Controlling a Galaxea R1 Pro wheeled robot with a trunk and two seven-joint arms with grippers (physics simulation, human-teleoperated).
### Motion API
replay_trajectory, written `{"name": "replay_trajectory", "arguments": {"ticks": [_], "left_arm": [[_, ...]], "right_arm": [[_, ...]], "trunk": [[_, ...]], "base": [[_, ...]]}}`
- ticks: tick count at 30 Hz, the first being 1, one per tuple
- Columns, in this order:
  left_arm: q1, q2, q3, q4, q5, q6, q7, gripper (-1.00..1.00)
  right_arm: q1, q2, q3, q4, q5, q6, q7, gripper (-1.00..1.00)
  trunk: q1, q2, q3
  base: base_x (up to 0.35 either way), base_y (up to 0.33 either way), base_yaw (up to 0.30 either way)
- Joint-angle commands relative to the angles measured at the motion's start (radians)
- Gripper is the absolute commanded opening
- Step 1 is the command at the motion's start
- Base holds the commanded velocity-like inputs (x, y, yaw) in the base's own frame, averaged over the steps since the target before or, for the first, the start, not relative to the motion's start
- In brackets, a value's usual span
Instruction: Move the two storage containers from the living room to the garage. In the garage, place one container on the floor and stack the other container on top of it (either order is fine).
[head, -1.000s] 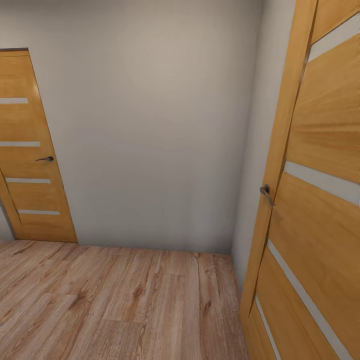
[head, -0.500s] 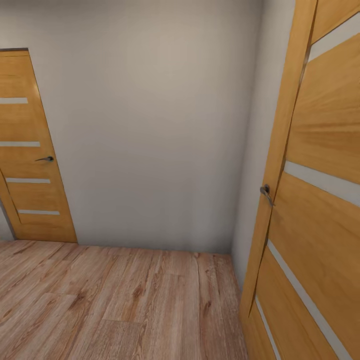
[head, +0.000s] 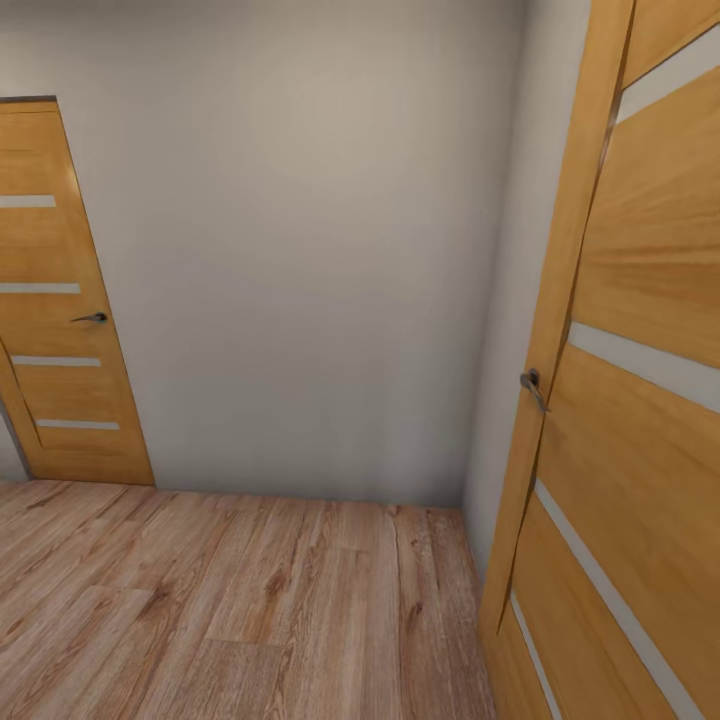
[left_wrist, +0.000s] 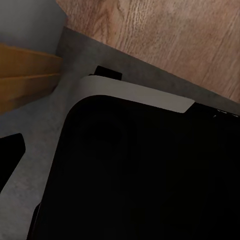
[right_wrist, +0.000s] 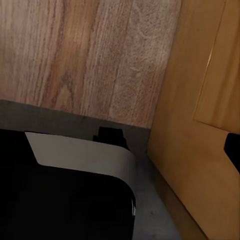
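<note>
Planks (head: 240, 610) of light wood run from just ahead of me to a plain wall (head: 300, 260); I read no writing anywhere. Nearest, a door (head: 640, 420) with a lever handle (head: 533, 388) stands at my right, another door (head: 60, 300) farther left. My wrist cameras add my dark base (left_wrist: 150, 175) beside the planks. Whether my tools are clenched I cannot tell; neither container shows.

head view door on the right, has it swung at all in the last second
No. The right door and its handle sit the same against the wall corner.
</note>
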Motion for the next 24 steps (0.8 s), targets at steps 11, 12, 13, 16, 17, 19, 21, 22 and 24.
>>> {"name": "replay_trajectory", "arguments": {"ticks": [11, 12, 13, 16, 17, 19, 21, 22, 24], "left_arm": [[0.0, 0.0, 0.006, 0.001, -0.001, -0.002, 0.0, 1.0], [0.0, 0.0, 0.006, 0.001, -0.001, -0.002, 0.0, 1.0], [0.0, 0.0, 0.006, 0.001, -0.001, -0.002, 0.0, 1.0], [0.0, 0.0, 0.006, 0.001, -0.001, -0.002, 0.0, 1.0], [0.0, 0.0, 0.006, 0.001, -0.001, -0.002, 0.0, 1.0], [0.0, 0.0, 0.006, 0.001, -0.001, -0.002, 0.0, 1.0], [0.0, 0.0, 0.006, 0.001, -0.001, -0.002, 0.0, 1.0], [0.0, 0.0, 0.005, 0.002, -0.001, -0.002, 0.0, 1.0], [0.0, 0.0, 0.005, 0.002, -0.001, -0.002, 0.0, 1.0]], "right_arm": [[-0.001, -0.003, 0.01, 0.003, -0.014, -0.005, -0.002, 1.0], [-0.001, -0.002, 0.01, 0.003, -0.013, -0.006, -0.002, 1.0], [-0.001, -0.002, 0.01, 0.003, -0.013, -0.006, -0.002, 1.0], [-0.001, 0.0, 0.009, 0.003, -0.012, -0.007, -0.002, 1.0], [-0.001, 0.001, 0.009, 0.003, -0.012, -0.007, -0.002, 1.0], [-0.001, 0.002, 0.007, 0.003, -0.011, -0.007, -0.002, 1.0], [-0.001, 0.002, 0.007, 0.003, -0.013, -0.006, -0.002, 1.0], [-0.001, 0.001, 0.007, 0.003, -0.013, -0.006, -0.002, 1.0], [-0.001, 0.0, 0.007, 0.003, -0.013, -0.006, -0.002, 1.0]], "trunk": [[0.0, -0.001, -0.001], [0.0, -0.001, -0.001], [0.0, -0.001, -0.001], [0.0, -0.001, -0.001], [0.0, -0.001, -0.001], [0.0, -0.001, -0.001], [0.0, -0.001, -0.001], [0.0, -0.001, -0.001], [0.0, -0.001, -0.001]], "base": [[0.0, 0.0, 0.0], [0.0, 0.0, 0.0], [0.0, 0.0, 0.0], [0.0, 0.0, 0.0], [0.0, 0.0, 0.0], [0.0, 0.0, 0.0], [0.01, 0.0, 0.0], [0.083, 0.0, 0.0], [0.144, 0.0, 0.0]]}}
